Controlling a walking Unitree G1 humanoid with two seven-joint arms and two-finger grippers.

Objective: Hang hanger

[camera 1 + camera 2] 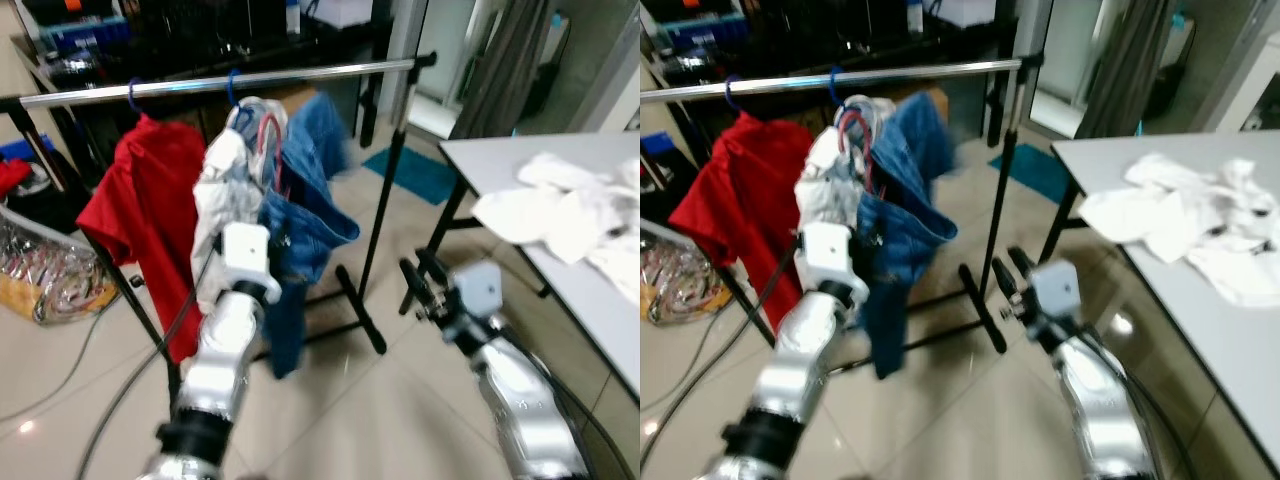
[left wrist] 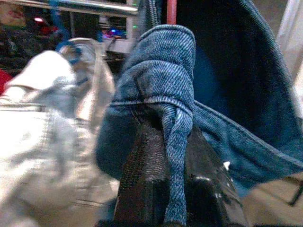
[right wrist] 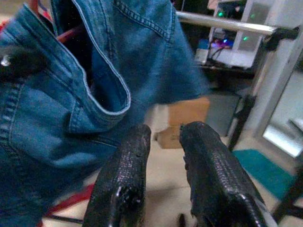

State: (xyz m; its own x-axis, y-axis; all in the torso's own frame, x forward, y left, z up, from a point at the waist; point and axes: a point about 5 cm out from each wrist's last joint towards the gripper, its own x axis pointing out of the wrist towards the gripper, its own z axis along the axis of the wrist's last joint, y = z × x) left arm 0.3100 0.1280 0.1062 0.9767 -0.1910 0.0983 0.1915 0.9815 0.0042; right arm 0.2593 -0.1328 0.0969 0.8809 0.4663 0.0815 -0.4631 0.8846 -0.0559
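Note:
A silver clothes rail (image 1: 250, 80) carries a red shirt (image 1: 150, 190) on a blue hanger, a pale garment (image 1: 220, 180) on another blue hanger, and a blue denim garment (image 1: 310, 200) on a red hanger (image 1: 268, 140). My left arm reaches up to the denim. My left gripper (image 2: 165, 132) is shut on a fold of the denim garment (image 2: 161, 61), which runs down between its fingers. My right gripper (image 3: 165, 137) hovers low, right of the denim and near the rack's upright post, its fingers a little apart with nothing between them; it also appears beside the post (image 1: 410, 275).
A grey table (image 1: 500, 155) at the right holds a heap of white cloths (image 1: 560, 210). The rack's black legs (image 1: 360, 310) spread over the tiled floor. A crinkled plastic bag (image 1: 50, 270) lies at the left, and a teal mat (image 1: 420, 170) lies behind the rack.

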